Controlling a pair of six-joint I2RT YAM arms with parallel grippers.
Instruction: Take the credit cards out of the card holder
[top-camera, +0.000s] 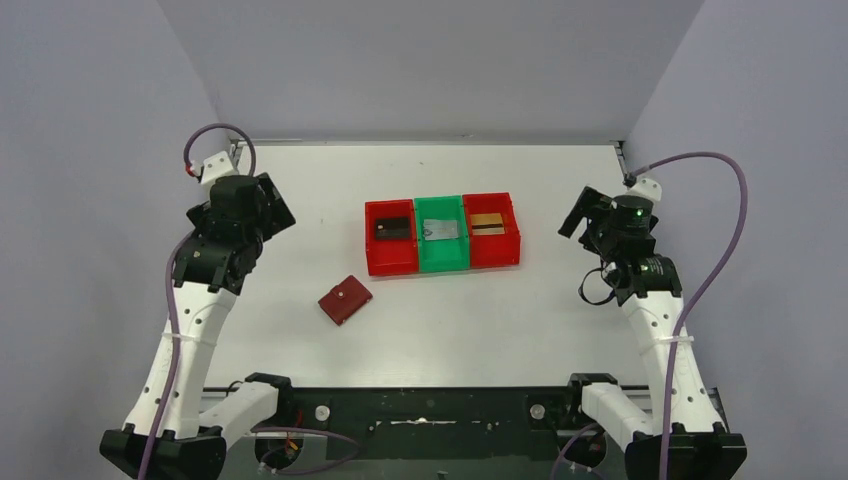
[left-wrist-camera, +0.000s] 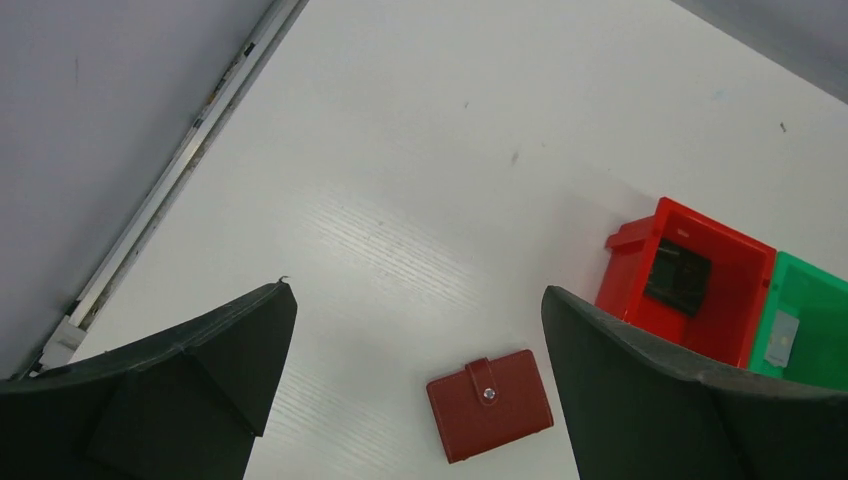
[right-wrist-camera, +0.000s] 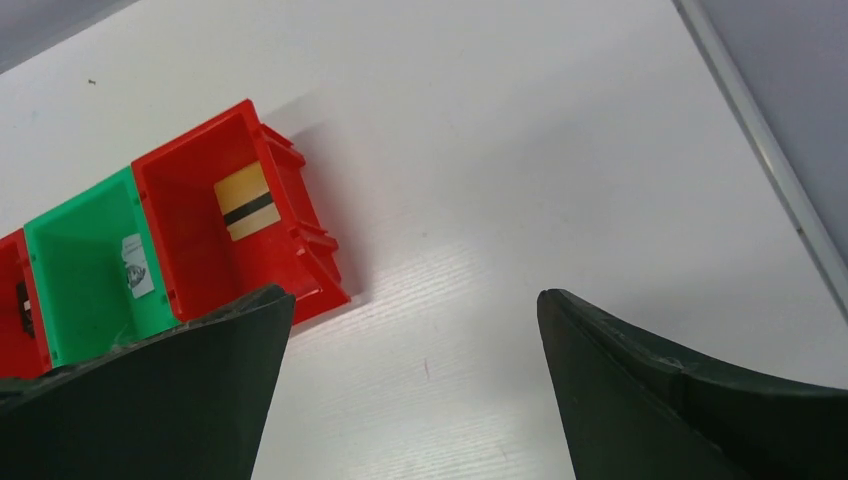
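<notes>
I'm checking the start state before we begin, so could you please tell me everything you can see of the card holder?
The card holder is a small dark red wallet, leather-like in look, folded shut, its tab fastened across the edge by a silvery snap. It lies flat and skewed on the white table, apart from the left red bin, on that bin's near left side. Only the table touches it.
</notes>
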